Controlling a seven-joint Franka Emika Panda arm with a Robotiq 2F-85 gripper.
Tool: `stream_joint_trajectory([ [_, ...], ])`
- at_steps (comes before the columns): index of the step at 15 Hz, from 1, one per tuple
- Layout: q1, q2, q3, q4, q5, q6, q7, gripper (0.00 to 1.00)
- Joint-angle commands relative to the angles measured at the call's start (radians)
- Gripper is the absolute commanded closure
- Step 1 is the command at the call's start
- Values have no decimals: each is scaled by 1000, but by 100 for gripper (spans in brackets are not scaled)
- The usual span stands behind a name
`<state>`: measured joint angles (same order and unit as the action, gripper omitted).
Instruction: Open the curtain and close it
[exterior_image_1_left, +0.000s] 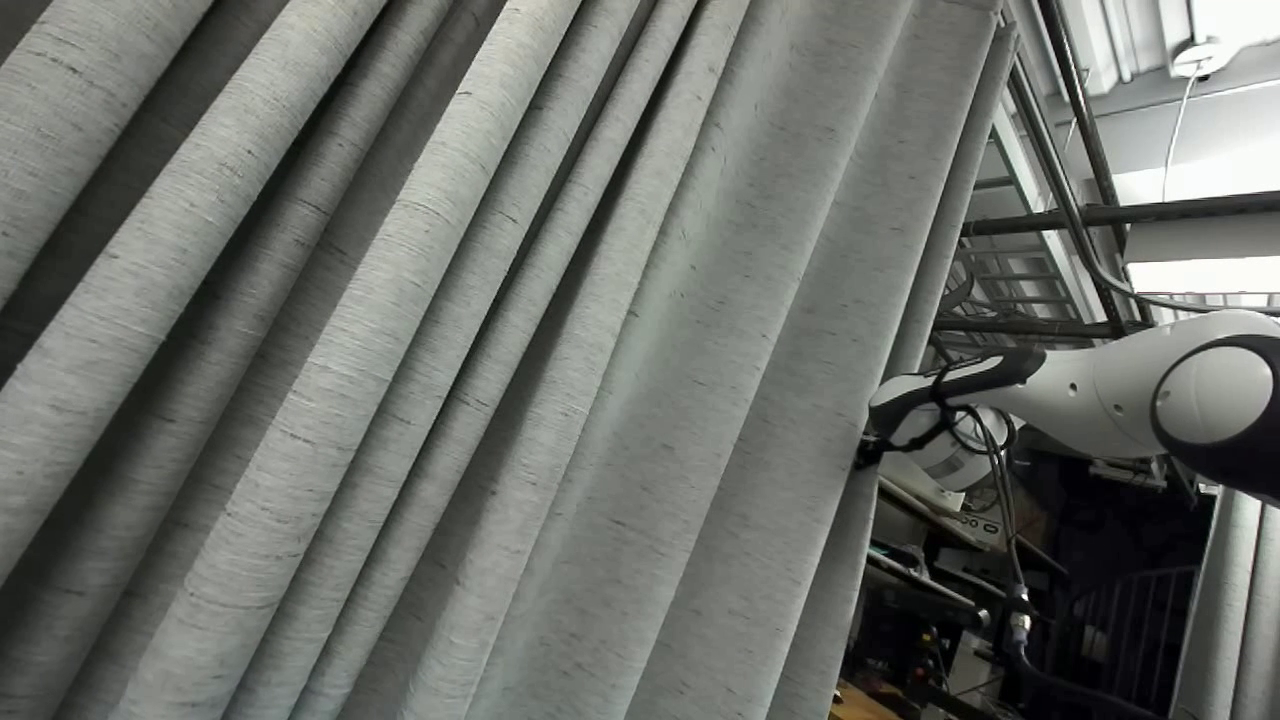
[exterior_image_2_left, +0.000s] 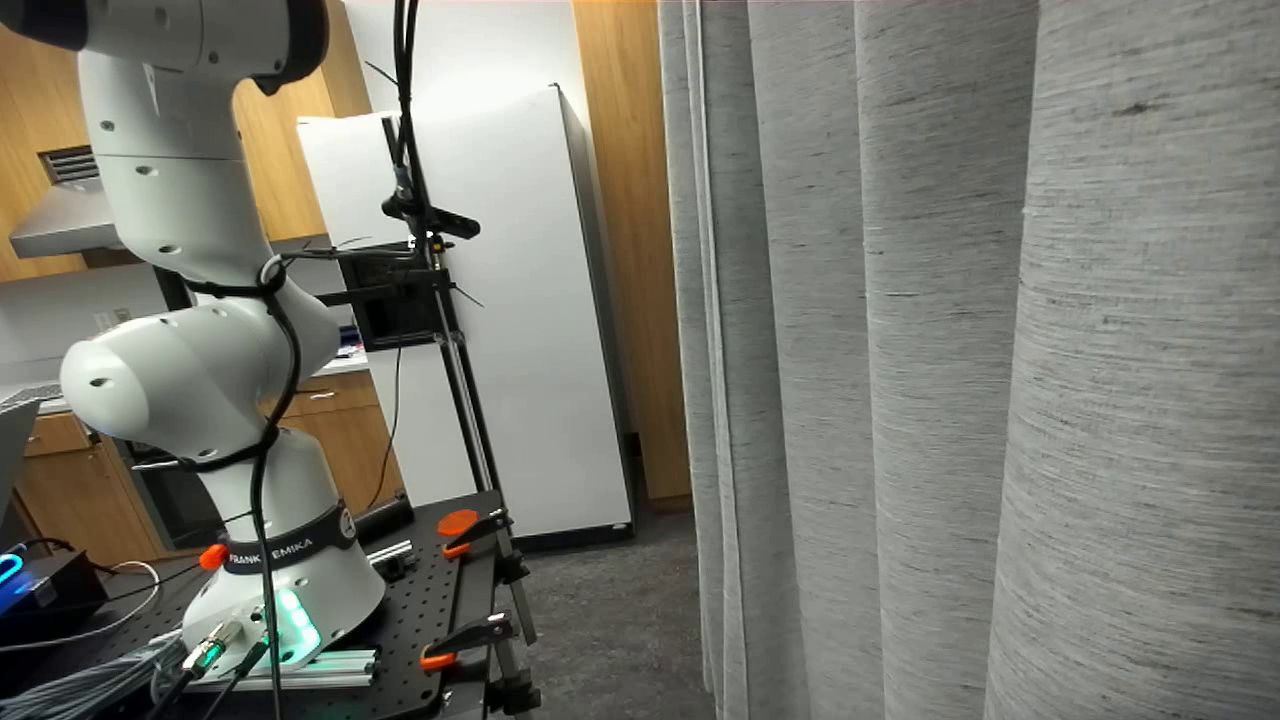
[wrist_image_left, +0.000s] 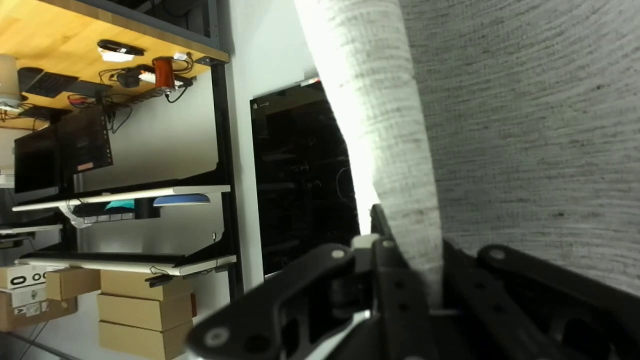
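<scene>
The curtain (exterior_image_1_left: 640, 360) is a huge light grey woven drape with long deep pleats. It fills most of an exterior view and also hangs at the right in an exterior view (exterior_image_2_left: 930, 350). My gripper (exterior_image_1_left: 868, 452) is at its free edge. In the wrist view the gripper (wrist_image_left: 411, 235) is shut on the curtain, with a fold of the fabric (wrist_image_left: 390, 125) running down between the two dark fingers. The right fingertip is partly hidden behind the fabric. The gripper is out of frame in an exterior view that shows the arm's base (exterior_image_2_left: 290, 590).
A wooden desk (wrist_image_left: 150, 30), shelves (wrist_image_left: 125, 197), cardboard boxes (wrist_image_left: 145, 300) and a dark screen (wrist_image_left: 300, 175) lie beyond the curtain edge. A black camera stand (exterior_image_2_left: 465, 390) and a white fridge (exterior_image_2_left: 520, 330) stand near the arm. Metal pipes (exterior_image_1_left: 1150, 212) run behind the arm.
</scene>
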<state>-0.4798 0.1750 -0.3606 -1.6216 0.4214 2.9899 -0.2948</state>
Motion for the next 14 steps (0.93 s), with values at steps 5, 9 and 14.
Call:
stream_joint_trajectory([
  [5,41,-1,42,14,-41,3,-36,99],
  [9,108,-84,116,-77,-89,24,-99,99],
  [14,188,-198,229,-201,-99,19,-194,99],
])
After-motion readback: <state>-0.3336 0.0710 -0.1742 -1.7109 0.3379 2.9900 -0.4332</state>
